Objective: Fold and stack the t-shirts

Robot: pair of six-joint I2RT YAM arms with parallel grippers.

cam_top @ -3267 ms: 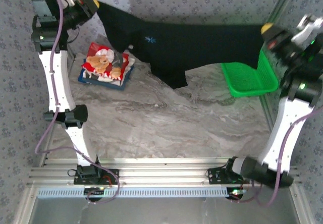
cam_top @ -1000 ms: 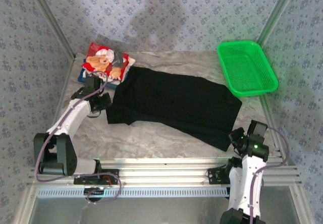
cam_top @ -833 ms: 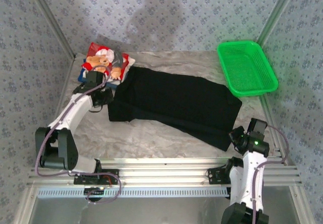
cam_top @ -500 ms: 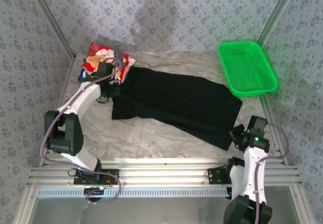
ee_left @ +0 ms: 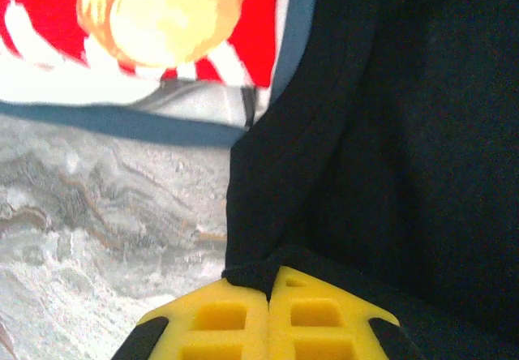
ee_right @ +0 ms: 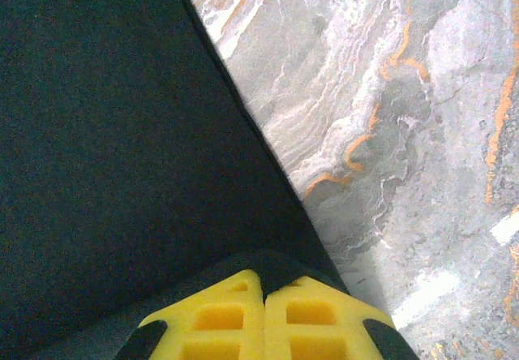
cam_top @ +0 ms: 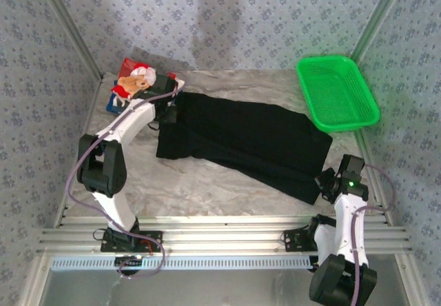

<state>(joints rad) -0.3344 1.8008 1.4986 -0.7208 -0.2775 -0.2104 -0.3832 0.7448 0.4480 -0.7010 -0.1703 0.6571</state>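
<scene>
Grey marbled bench (cam_top: 207,185), walled in by patterned paper, carries all the cloth. On it the black t-shirt (cam_top: 241,140) lies spread nearly flat, drawn out between the two arms. The left end effector (cam_top: 168,115) has its yellow pads (ee_left: 219,319) pressed together on one corner of the shirt, whose body runs ahead and to the right of it. The right end effector (cam_top: 325,183) is likewise clamped on the opposite corner, with cloth ahead to its left and bare bench to its right.

Judging by this, the step is to smooth the shirt out before the first fold. It would go best with both pinches held level and under equal pull, so the edge between them keeps straight. Any lift should be made by both at once.

Just ahead and left of the left end effector sits the teddy-bear t-shirt (cam_top: 138,82) on the dark blue t-shirt (cam_top: 110,103); dragging could disturb that stack. The green basket (cam_top: 337,92) lies well beyond the right end effector.

The left arm reaches far out, elbow low. The right arm is tucked near its base, wrist tipped down.
</scene>
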